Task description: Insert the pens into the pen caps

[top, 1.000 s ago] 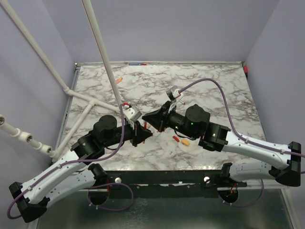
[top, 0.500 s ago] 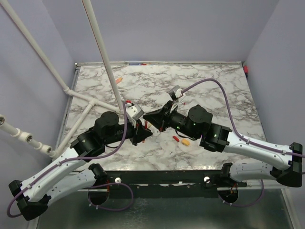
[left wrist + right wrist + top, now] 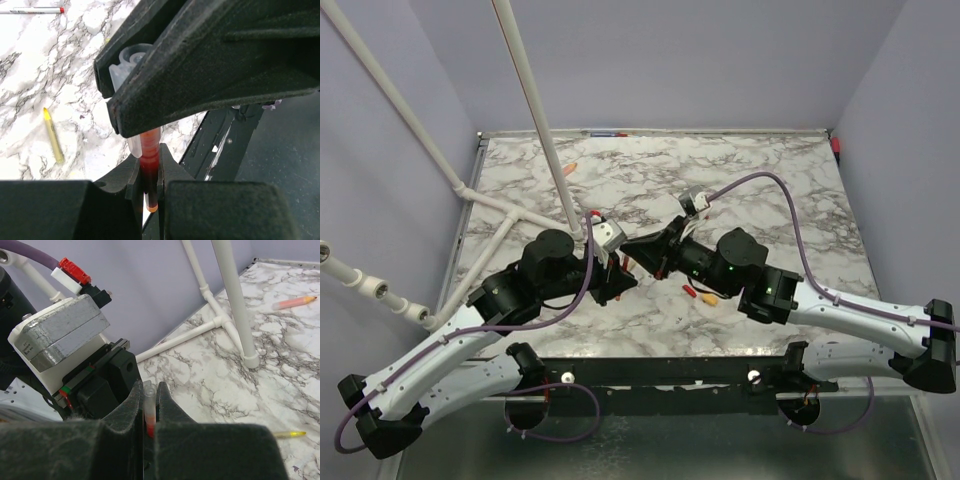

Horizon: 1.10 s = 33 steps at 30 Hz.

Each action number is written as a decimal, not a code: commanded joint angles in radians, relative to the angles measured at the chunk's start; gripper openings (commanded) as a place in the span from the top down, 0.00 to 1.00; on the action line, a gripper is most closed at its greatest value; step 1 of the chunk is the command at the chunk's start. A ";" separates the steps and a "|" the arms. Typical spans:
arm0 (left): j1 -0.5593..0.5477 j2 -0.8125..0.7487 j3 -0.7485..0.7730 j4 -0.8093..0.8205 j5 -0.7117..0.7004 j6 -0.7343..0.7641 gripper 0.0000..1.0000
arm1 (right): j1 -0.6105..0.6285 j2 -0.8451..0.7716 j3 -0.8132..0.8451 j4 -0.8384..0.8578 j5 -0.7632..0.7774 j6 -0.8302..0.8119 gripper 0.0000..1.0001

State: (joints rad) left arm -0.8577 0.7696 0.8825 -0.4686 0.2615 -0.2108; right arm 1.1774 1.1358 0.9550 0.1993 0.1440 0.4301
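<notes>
My left gripper (image 3: 148, 155) is shut on a red pen (image 3: 149, 172) whose orange end pokes out below the fingers. The pen's upper end sits inside a clear pen cap (image 3: 131, 60), and my right gripper (image 3: 149, 390) is shut on that cap (image 3: 149, 402). In the top view the two grippers meet tip to tip at mid-table, the left gripper (image 3: 618, 276) and the right gripper (image 3: 639, 256). Loose on the marble lie a yellow pen (image 3: 53, 135), an orange pen (image 3: 570, 168), a white pen with a red end (image 3: 35, 9), a red cap (image 3: 689, 291) and a yellow-orange cap (image 3: 709, 297).
A white pipe frame (image 3: 535, 110) stands on the left part of the marble table (image 3: 770, 170), its foot close behind the left arm. Purple walls enclose the table on three sides. A black rail (image 3: 660, 370) runs along the near edge.
Both arms have shifted slightly, the right wrist dropping a little toward the near edge. The grippers stay tip to tip, both still shut.
</notes>
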 commanded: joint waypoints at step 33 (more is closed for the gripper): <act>0.010 -0.143 -0.084 0.254 0.027 -0.062 0.92 | 0.099 0.053 0.073 -0.311 0.185 0.134 0.99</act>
State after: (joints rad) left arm -0.8574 0.6827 0.7982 -0.4149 0.3023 -0.2543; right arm 1.2541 1.1503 1.0241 0.0834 0.3130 0.5243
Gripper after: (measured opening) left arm 0.112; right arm 0.048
